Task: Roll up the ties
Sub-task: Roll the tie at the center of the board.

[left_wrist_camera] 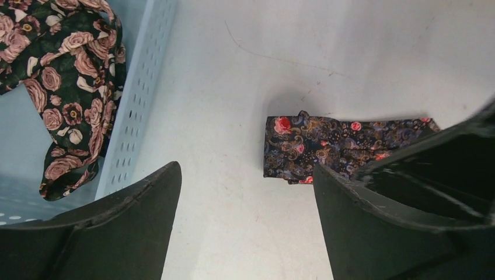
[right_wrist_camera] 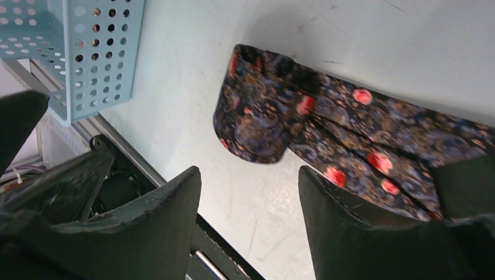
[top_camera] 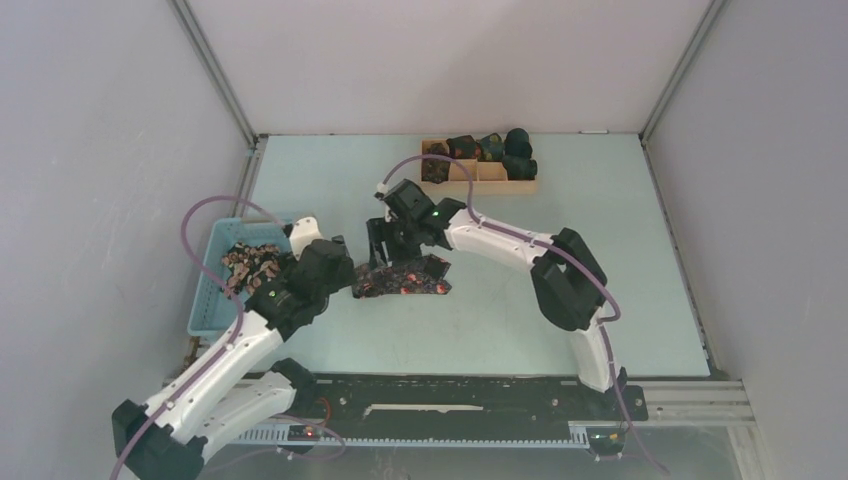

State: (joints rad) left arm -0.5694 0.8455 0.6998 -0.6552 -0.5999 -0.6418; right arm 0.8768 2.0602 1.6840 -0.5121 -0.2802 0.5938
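A dark paisley tie with red flowers lies folded in a short strip on the table's middle. In the left wrist view the tie lies flat beyond my right finger, and my left gripper is open over bare table. From the right wrist the tie shows a looped, folded end at its left. My right gripper is open just short of that end, nothing between its fingers. From above, the left gripper sits at the tie's left end and the right gripper hovers just behind it.
A light-blue basket at the left holds rose-patterned ties; its perforated wall is close to my left gripper. A wooden divided tray at the back holds several dark rolled ties. The table's near rail shows below.
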